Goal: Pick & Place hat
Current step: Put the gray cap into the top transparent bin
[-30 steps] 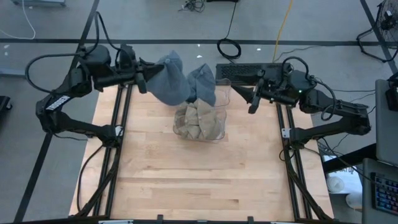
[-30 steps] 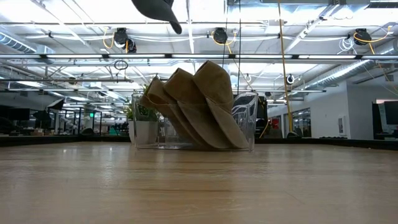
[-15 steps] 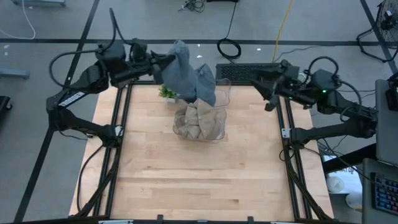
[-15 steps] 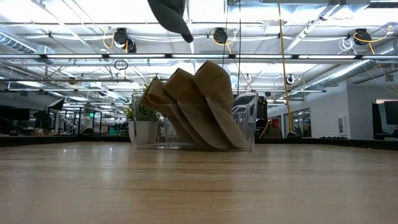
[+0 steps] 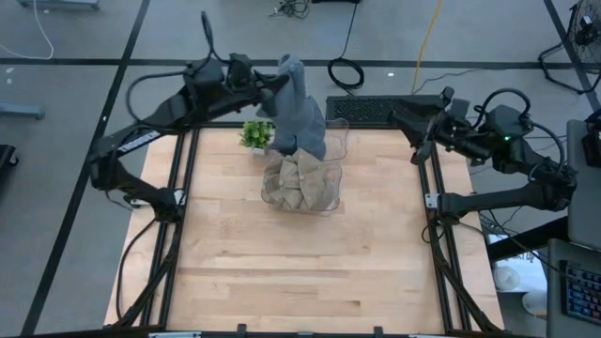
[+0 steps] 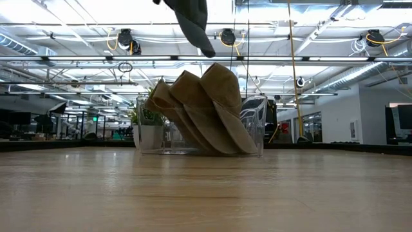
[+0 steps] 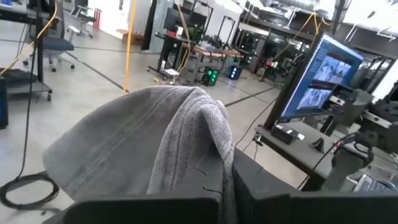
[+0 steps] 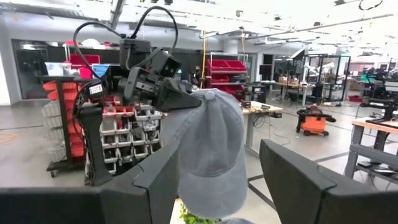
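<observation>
A: Where is the cap?

B: In the high view the grey cap hangs near the top centre of the frame, over the far edge of the bench. The left gripper has its jaws clamped on it, and the cloth droops from there over the clear bin. In the low view only its lower part shows, at the top edge of the frame, well above the bin.

A: What is in the bin?

B: Tan hats, stacked leaning against each other. A small plant stands just left of the bin in the high view.

A: And the other arm?

B: The right gripper sits at the upper right of the high view, off the bench's right rail. Its jaws stand apart and hold nothing. Its wrist camera looks across at the cap and the left arm that grips it.
</observation>
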Motion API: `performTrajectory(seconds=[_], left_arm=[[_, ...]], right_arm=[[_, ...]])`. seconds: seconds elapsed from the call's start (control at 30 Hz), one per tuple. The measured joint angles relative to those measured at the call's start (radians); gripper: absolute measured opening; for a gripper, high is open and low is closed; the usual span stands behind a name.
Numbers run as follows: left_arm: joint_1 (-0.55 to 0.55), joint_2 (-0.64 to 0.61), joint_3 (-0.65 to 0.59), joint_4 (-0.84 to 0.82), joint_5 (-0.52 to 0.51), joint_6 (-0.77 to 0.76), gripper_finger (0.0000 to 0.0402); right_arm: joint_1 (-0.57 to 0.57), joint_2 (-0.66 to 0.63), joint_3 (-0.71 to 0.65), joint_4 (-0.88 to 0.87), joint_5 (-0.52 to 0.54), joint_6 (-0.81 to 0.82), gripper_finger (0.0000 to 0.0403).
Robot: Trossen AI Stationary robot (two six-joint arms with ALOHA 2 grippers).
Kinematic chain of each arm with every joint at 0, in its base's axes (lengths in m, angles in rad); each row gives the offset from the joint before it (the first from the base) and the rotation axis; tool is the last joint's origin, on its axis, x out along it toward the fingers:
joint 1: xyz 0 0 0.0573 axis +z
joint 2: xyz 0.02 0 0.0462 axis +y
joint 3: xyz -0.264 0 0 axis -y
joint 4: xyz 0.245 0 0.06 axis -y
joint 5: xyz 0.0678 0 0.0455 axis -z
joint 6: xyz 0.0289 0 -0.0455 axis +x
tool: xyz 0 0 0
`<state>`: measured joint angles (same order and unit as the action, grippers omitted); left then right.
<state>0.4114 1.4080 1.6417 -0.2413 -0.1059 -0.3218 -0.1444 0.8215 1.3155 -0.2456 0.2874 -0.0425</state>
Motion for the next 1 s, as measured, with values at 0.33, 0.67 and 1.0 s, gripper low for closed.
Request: performTrajectory(seconds=[0.33, 0.67, 1.0], left_arm=[[0.000, 0.122, 0.000, 0.130, -0.026, 0.007, 0.0000], [-0.016, 0.238, 0.000, 0.201, -0.028, 0.005, 0.0000], [-0.020, 0.355, 0.000, 0.210, -0.038, -0.035, 0.0000]], right_arm=[[0.000, -0.003, 0.000, -0.030, -0.003, 0.004, 0.0205], [0.000, -0.003, 0.000, -0.030, -0.003, 0.029, 0.0205], [0.000, -0.003, 0.000, -0.030, -0.004, 0.003, 0.0205]])
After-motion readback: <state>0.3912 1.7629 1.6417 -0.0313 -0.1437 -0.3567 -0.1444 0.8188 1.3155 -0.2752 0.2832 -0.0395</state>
